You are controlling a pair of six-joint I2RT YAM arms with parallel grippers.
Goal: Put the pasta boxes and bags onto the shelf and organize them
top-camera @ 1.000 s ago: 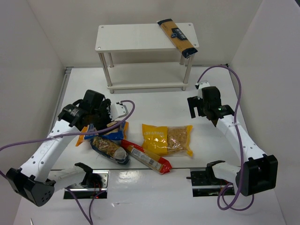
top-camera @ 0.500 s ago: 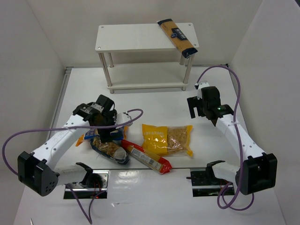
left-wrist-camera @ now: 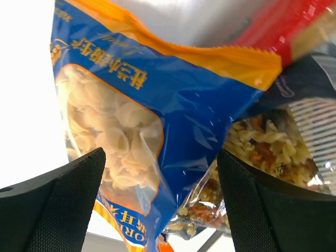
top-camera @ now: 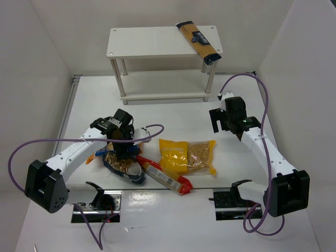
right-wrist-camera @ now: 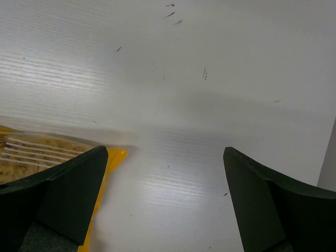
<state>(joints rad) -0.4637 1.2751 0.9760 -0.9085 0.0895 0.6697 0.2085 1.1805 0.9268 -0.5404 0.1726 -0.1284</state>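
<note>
Most of the shelf (top-camera: 152, 42) top is free; the long tan-and-navy packet (top-camera: 198, 41) blocks its right end (hanging over the front edge). The lower tier (top-camera: 168, 84) is open between 4 legs (top-camera: 125, 79). Open table (top-camera: 173, 113) lies before it; nearer, the blue-and-orange bag (left-wrist-camera: 157, 105), dark-blue clear bag (top-camera: 128, 169), long red packet (top-camera: 167, 178) and yellow bag (top-camera: 178, 155) crowd together.

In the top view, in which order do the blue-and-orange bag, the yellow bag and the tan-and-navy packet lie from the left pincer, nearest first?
1. blue-and-orange bag: directly below the left pincer, at the table's left.
2. yellow bag: on the table, to that pincer's right.
3. tan-and-navy packet: far back, on the shelf, at its top board's right end.
</note>
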